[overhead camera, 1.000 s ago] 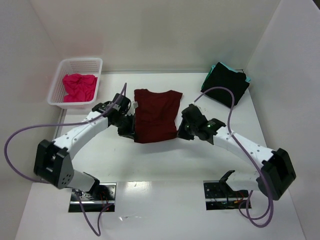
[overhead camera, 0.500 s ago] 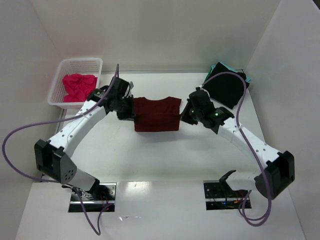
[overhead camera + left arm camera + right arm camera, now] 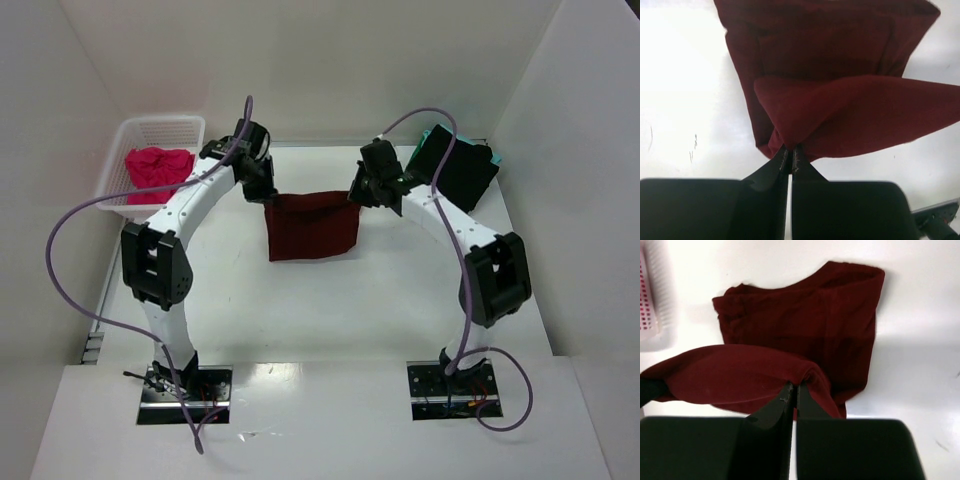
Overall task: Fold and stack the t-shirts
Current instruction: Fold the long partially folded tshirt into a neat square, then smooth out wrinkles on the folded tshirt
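One container is sitting on the counter (image 3: 400, 290): a white lattice basket (image 3: 160, 122) in the far left corner. It is holding the bright pink t-shirt (image 3: 158, 172), crumpled in a heap. The basket wall is screening the lower part of that heap.

The dark maroon t-shirt (image 3: 312, 228) is lying mid-counter toward the far side, between the two arms. Its far part is resting flat, while its near edge is hanging raised and stretched between the hands. The left hand (image 3: 266, 194) is pinching the left corner of that edge, its fingers narrowed to a sliver with cloth bunched at the tips. The right hand (image 3: 356, 193) is gripping the right corner of that edge the same way, fingers nearly together on a maroon fold. In both wrist views the raised fold is draping over the flat layer below.

The black t-shirt (image 3: 465, 180) is lying folded in the far right corner, well apart from the maroon one. It is sitting on top of the teal t-shirt (image 3: 428, 138), which is showing only as a thin strip at the stack's far left edge.

The maroon shirt's collar and sleeves are hard to make out in the folds. In the left wrist view its right side is running off frame. In the right wrist view the basket is appearing only as a cut-off sliver at the left edge.
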Robot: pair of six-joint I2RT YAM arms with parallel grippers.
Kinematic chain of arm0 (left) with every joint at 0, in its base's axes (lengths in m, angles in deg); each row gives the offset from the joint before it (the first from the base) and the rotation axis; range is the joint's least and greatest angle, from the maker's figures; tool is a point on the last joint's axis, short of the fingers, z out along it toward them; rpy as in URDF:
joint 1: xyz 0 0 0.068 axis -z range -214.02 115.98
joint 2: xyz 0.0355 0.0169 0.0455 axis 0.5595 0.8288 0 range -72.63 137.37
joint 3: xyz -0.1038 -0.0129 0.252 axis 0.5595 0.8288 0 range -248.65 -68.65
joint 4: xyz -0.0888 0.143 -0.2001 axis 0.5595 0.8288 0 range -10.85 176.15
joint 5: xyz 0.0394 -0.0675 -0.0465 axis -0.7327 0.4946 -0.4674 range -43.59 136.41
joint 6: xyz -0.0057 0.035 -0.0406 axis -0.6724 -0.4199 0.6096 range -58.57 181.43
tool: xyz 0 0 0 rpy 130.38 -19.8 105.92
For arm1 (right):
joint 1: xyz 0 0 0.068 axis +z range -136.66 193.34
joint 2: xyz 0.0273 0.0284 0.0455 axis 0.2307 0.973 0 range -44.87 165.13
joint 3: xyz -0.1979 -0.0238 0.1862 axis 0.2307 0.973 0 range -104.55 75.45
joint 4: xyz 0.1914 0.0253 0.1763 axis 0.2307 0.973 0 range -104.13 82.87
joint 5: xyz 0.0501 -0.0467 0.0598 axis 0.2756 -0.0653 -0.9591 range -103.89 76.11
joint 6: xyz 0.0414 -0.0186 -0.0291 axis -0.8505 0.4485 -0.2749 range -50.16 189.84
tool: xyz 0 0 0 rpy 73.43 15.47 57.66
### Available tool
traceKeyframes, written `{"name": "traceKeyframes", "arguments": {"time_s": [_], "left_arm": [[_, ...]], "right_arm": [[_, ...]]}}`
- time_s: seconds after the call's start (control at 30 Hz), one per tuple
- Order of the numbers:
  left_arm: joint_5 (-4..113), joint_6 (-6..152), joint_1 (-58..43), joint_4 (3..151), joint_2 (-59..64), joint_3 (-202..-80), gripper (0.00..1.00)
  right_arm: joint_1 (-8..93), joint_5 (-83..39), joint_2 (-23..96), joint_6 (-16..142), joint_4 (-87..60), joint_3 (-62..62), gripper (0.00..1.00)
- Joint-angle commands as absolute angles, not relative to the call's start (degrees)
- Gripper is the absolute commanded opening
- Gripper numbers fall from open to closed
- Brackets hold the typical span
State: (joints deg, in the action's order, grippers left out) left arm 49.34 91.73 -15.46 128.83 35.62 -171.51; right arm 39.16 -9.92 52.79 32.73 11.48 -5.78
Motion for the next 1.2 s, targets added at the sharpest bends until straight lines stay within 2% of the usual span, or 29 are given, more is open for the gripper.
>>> {"name": "traceKeyframes", "arguments": {"time_s": [0.0, 0.07, 0.2, 0.27, 0.3, 0.33, 0.4, 0.47, 0.6, 0.73, 0.77, 0.87, 0.9, 0.93, 0.97, 1.0, 1.03, 1.17], "left_arm": [[49.3, 90.0, -17.3, 128.9, 38.4, -176.7, 0.00], [50.8, 89.5, -17.9, 128.9, 41.5, -179.7, 0.00], [52.0, 88.8, -19.3, 128.9, 47.0, -184.7, 0.04], [52.5, 88.3, -20.0, 128.9, 49.6, -185.9, 0.07], [52.6, 88.3, -20.8, 129.0, 50.5, -186.0, 0.15], [53.3, 88.3, -21.4, 129.5, 51.5, -186.4, 0.35], [53.8, 88.3, -21.5, 129.4, 51.5, -186.4, 0.60], [52.5, 88.3, -22.0, 128.8, 51.5, -186.5, 0.78], [51.9, 87.1, -22.5, 128.4, 50.4, -187.7, 0.94], [54.0, 85.7, -22.5, 126.8, 48.6, -183.3, 0.99], [54.1, 85.6, -22.5, 126.3, 48.5, -182.0, 0.99], [55.6, 84.6, -21.8, 124.3, 46.2, -177.3, 0.96], [56.7, 84.6, -21.8, 123.7, 45.6, -176.3, 0.94], [58.9, 84.0, -21.3, 122.5, 44.4, -175.3, 0.90], [60.2, 84.0, -21.2, 121.8, 43.8, -174.1, 0.84], [61.2, 84.0, -20.8, 121.1, 43.0, -172.7, 0.73], [62.2, 84.0, -20.7, 119.5, 41.6, -169.7, 0.53], [67.1, 84.6, -20.1, 115.9, 39.6, -161.1, 0.23]], "right_arm": [[37.7, -8.6, 56.8, 35.2, 8.4, -11.3, 0.00], [37.2, -8.6, 58.9, 35.2, 8.4, -13.5, 0.01], [36.4, -8.6, 63.5, 35.7, 8.9, -16.5, 0.08], [35.9, -9.1, 65.4, 35.7, 8.8, -17.0, 0.22], [35.8, -9.3, 66.0, 35.7, 8.1, -17.0, 0.28], [35.4, -9.8, 66.5, 35.7, 7.7, -17.1, 0.43], [35.4, -9.9, 67.2, 35.7, 7.7, -17.8, 0.61], [35.4, -9.9, 67.8, 35.7, 7.7, -19.2, 0.74], [35.4, -9.9, 67.5, 35.8, 8.8, -20.0, 0.79], [35.4, -13.0, 67.5, 36.3, 9.2, -17.3, 0.77], [35.4, -14.1, 66.8, 36.2, 7.6, -14.5, 0.75], [35.4, -16.7, 66.3, 34.5, 3.8, -9.0, 0.58], [35.4, -17.3, 66.3, 33.9, 3.3, -8.1, 0.51], [35.4, -18.7, 66.3, 32.8, 3.2, -7.3, 0.39], [35.4, -19.6, 66.3, 32.7, 2.6, -6.2, 0.32], [35.5, -20.3, 66.3, 31.9, 1.7, -5.4, 0.26], [36.1, -20.9, 65.8, 31.4, 0.9, -4.5, 0.14], [37.6, -20.3, 64.5, 30.8, -1.2, -0.3, 0.12]]}}
